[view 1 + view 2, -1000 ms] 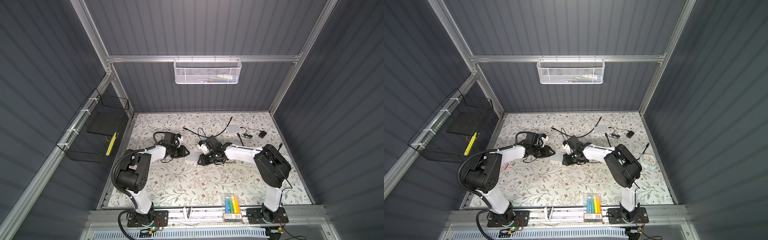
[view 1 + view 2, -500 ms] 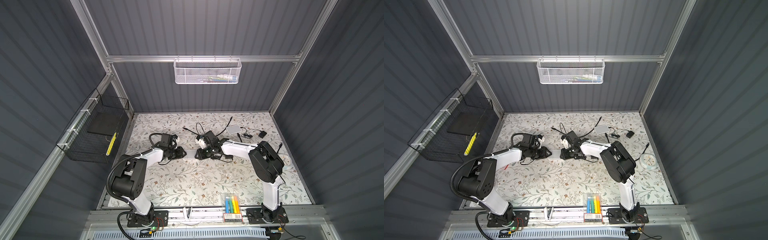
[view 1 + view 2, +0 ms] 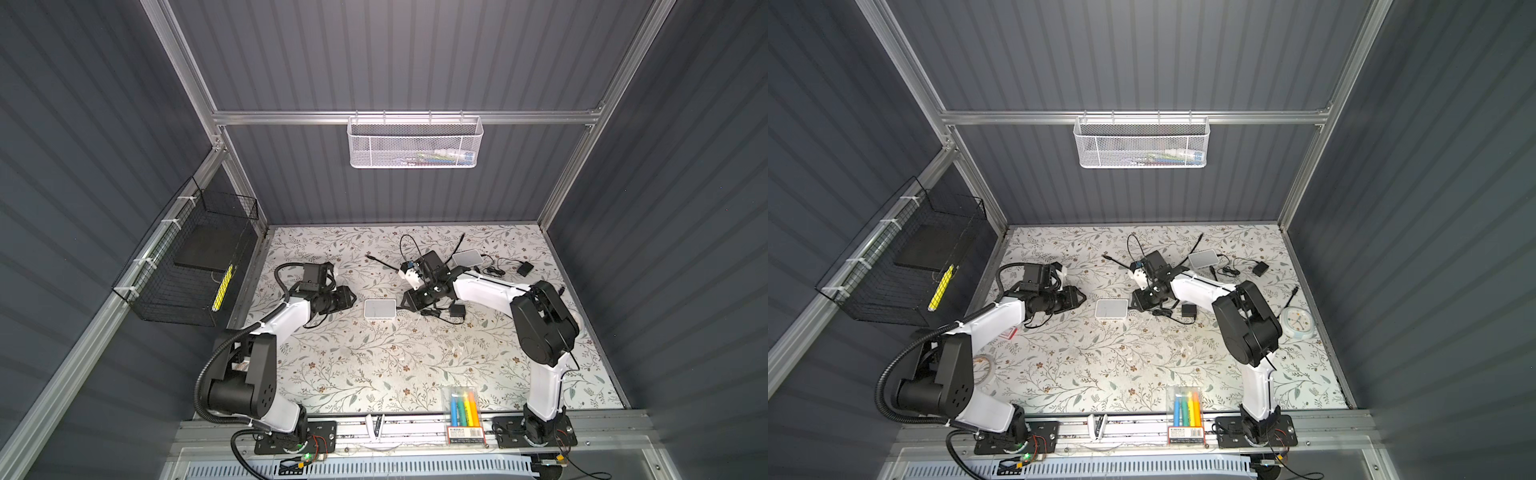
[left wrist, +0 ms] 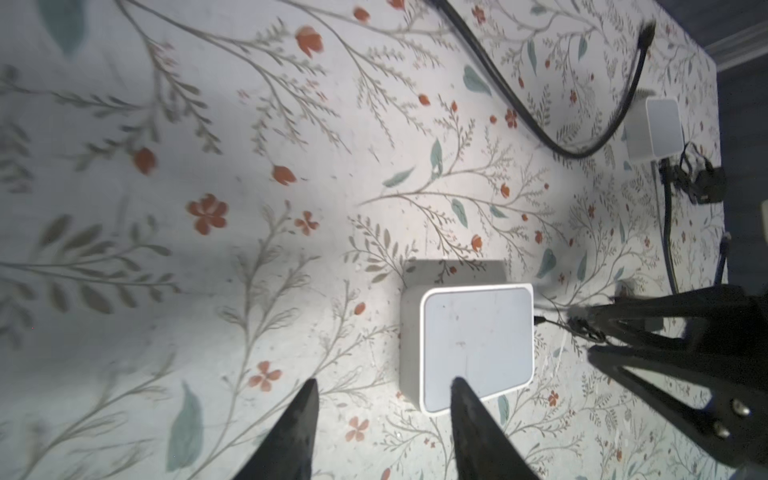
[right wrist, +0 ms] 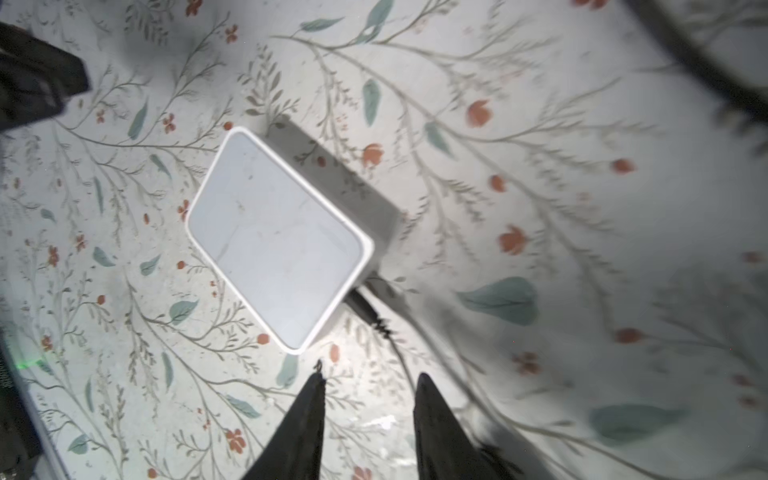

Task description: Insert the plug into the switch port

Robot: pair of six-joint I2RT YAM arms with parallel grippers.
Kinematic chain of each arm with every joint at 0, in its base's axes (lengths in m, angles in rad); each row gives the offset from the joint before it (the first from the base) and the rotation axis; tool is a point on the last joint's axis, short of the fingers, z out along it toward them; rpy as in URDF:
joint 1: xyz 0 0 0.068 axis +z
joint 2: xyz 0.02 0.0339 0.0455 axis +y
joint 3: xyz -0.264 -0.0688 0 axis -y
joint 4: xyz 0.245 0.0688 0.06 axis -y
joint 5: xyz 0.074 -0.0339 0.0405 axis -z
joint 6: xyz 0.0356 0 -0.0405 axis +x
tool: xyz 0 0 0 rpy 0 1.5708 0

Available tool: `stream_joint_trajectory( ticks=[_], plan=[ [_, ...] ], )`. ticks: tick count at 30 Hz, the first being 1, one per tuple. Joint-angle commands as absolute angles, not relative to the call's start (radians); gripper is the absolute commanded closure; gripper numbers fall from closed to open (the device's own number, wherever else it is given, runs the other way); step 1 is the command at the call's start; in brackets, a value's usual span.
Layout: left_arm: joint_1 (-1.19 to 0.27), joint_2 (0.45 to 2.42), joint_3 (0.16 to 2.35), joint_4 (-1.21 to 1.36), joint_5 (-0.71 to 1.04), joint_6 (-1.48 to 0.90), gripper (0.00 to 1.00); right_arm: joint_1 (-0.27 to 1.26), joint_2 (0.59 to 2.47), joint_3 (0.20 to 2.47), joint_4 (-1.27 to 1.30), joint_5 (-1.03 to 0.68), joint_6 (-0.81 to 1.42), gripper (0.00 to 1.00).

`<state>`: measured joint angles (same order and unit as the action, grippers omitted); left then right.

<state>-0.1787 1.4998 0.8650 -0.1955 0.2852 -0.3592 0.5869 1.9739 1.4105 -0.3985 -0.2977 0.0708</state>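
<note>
The plug (image 5: 361, 303) seems seated in the white switch (image 5: 276, 239), so I judge the insertion done. My left end effector (image 4: 382, 380) and right end effector (image 5: 370, 372) are both half open and empty. Next I only need to retreat them without catching the cable.

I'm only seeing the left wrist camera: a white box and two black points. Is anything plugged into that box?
Observer: Yes. The right wrist view shows a black plug sitting in the side of the white switch.
Operator: Is the other arm holding it?
Observer: No. The right gripper is open, with nothing clamped in it.
Operator: Where does the wire go?
Observer: In a top view the cable leads to a small black adapter.
</note>
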Motion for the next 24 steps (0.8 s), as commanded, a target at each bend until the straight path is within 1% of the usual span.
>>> stream_joint_trajectory(
  ticks=[1, 5, 11, 15, 21, 24],
  plan=[
    [-0.169, 1.419, 0.885, -0.223, 0.258, -0.336, 0.46, 0.526, 2.043, 1.561, -0.498, -0.177, -0.075, 0.60],
    [-0.163, 1.300, 0.850, -0.230, 0.226, -0.326, 0.43, 0.483, 2.176, 1.735, -0.532, -0.118, -0.190, 0.57],
    [-0.151, 1.152, 0.801, -0.269, 0.173, -0.307, 0.40, 0.468, 2.410, 2.073, -0.688, -0.109, -0.357, 0.56],
    [-0.139, 1.118, 0.786, -0.288, 0.152, -0.292, 0.39, 0.469, 2.476, 2.146, -0.724, -0.104, -0.425, 0.56],
    [-0.117, 1.149, 0.796, -0.272, 0.177, -0.278, 0.39, 0.479, 2.498, 2.187, -0.748, -0.201, -0.445, 0.54],
    [-0.108, 1.179, 0.801, -0.259, 0.195, -0.276, 0.39, 0.495, 2.511, 2.192, -0.760, -0.172, -0.448, 0.54]
  ],
)
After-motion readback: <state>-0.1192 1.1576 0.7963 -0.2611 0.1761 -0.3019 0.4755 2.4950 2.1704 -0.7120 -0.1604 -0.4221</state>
